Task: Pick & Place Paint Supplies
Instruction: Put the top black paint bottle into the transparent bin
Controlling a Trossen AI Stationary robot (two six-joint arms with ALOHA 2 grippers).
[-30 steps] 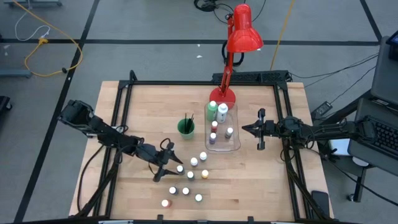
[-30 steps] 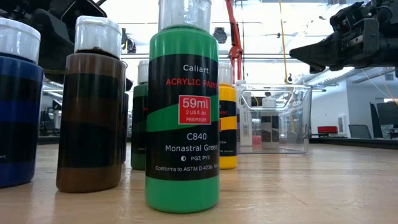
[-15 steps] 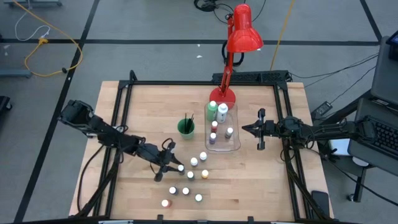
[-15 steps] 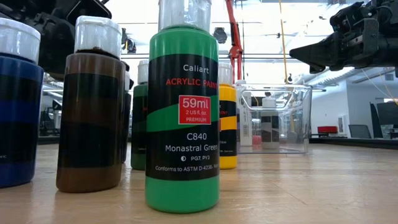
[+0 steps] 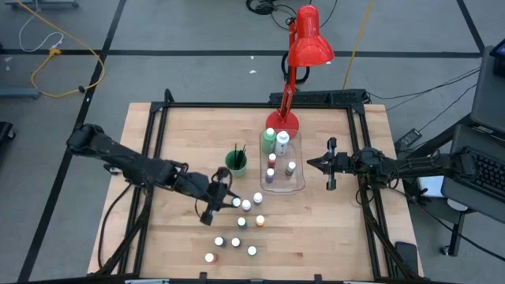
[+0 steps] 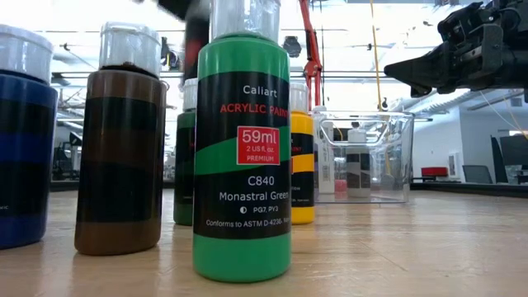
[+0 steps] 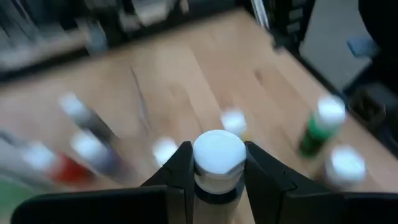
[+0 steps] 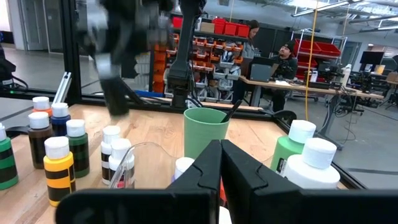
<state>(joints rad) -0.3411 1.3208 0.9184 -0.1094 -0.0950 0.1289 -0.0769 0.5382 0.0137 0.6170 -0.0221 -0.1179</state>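
Observation:
My left gripper (image 5: 223, 199) hangs over the loose group of small white-capped paint bottles (image 5: 241, 222) on the near middle of the table and is shut on one of them (image 5: 236, 203). The clear bin (image 5: 301, 175) holds two larger bottles (image 5: 282, 144) and three small ones (image 5: 271, 173). Dark-handled brushes stick out of the green cup (image 5: 236, 162). My right gripper (image 5: 310, 164) waits shut, just right of the bin and above table height (image 6: 388, 71). In the low view a green bottle (image 6: 242, 157) stands nearest the camera. My left gripper pinches a small paint bottle between its two fingers (image 7: 180, 167), one on either side just below the white cap (image 7: 217, 152). The fingers slant down at it from the table's left. The bottle is upright and lifted clear of the table.
A red desk lamp stands with its base (image 5: 284, 122) at the bin's far end and its shade (image 5: 309, 43) over the far edge. A black frame (image 5: 158, 134) rims the table. Bare wood lies left of the cup and near the right edge.
My left gripper has moved up and toward the far right, toward the bin, taking a small bottle with it. That bottle stood on the table at the left of the group and is now lifted clear. In the low view the dark bottle behind the brown one is gone.

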